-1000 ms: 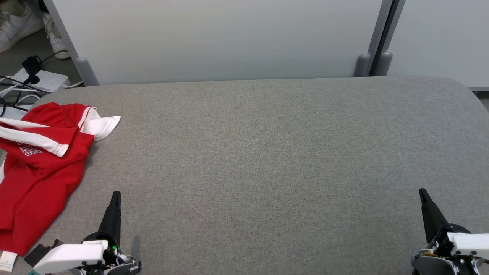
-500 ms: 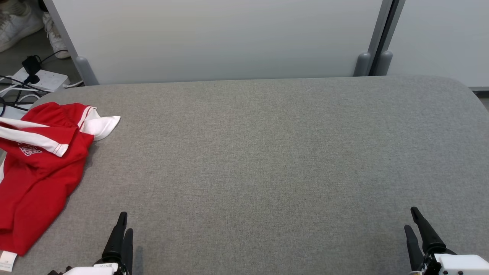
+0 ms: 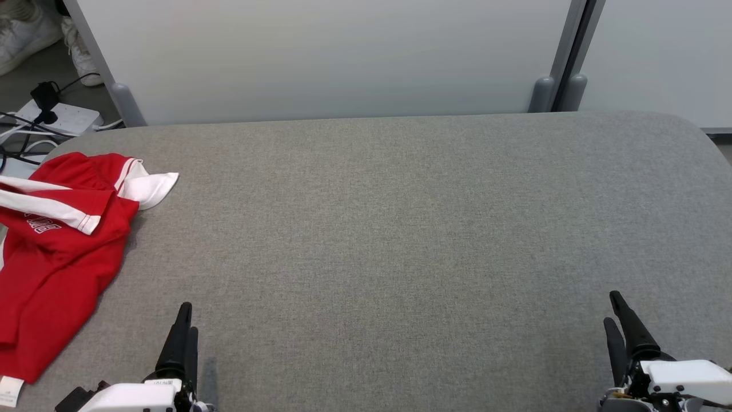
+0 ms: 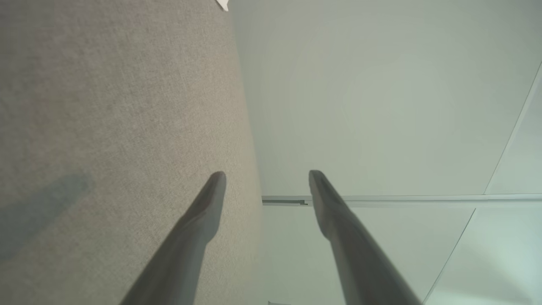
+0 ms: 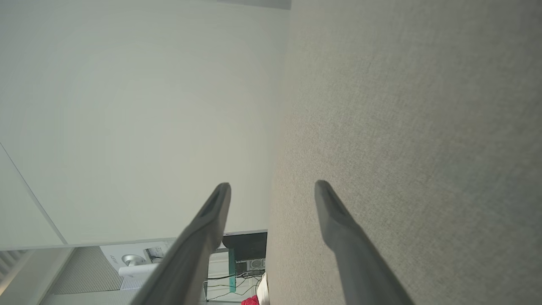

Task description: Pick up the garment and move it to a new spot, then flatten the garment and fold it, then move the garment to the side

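Red-and-white cloth garment (image 3: 57, 257) lies crumpled on grey felt table (image 3: 400, 229): likely light, limp, best pinched at a hem. Left gripper (image 3: 189, 318), right gripper (image 3: 611, 307) wait empty, jaws apart.

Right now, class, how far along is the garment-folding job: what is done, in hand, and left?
Done: nothing visibly; the red garment lies rumpled at the left edge of the grey table, neither flat nor folded. In hand: nothing; the left gripper and right gripper are open and empty near the front edge, apart from the cloth. Left: picking up, moving, flattening, folding, setting aside.
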### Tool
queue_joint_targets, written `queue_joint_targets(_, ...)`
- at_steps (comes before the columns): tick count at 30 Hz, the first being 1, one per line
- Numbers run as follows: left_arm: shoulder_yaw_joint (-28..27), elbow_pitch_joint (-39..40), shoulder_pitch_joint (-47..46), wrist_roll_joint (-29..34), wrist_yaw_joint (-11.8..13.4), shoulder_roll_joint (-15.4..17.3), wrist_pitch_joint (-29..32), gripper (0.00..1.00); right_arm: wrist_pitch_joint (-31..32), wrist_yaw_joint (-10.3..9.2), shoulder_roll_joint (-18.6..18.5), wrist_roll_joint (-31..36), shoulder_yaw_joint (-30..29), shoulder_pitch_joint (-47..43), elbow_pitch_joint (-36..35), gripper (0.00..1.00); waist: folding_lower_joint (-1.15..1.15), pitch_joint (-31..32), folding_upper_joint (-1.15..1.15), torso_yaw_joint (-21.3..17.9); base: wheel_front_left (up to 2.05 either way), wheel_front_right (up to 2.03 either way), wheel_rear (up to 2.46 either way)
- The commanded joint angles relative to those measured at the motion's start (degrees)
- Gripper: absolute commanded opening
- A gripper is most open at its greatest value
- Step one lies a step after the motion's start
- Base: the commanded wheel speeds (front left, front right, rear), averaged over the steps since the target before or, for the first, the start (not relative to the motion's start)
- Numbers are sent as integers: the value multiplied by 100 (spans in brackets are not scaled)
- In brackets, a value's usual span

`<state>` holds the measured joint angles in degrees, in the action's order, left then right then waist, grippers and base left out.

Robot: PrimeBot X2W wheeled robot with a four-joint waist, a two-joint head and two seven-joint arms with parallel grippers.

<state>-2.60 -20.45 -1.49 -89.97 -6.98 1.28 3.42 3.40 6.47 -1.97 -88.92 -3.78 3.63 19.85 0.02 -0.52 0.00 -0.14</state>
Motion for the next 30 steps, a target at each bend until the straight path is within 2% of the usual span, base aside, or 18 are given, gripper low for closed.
queue_joint_targets(1,9,124,-333,87,-8,107,-43,100,-77,33,-103,102,63,312,-81,100,-2,-2,0,-1,0,0,0)
queue_joint_targets(10,219,-66,-567,639,-12,278,-235,100,-238,39,-209,622,207,554,80,100,-2,-22,0,-12,0,0,0)
queue_joint_targets(30,83,-364,-849,2824,-3,287,-572,100,-574,52,-290,2580,430,944,354,100,-2,-33,0,-41,0,0,0)
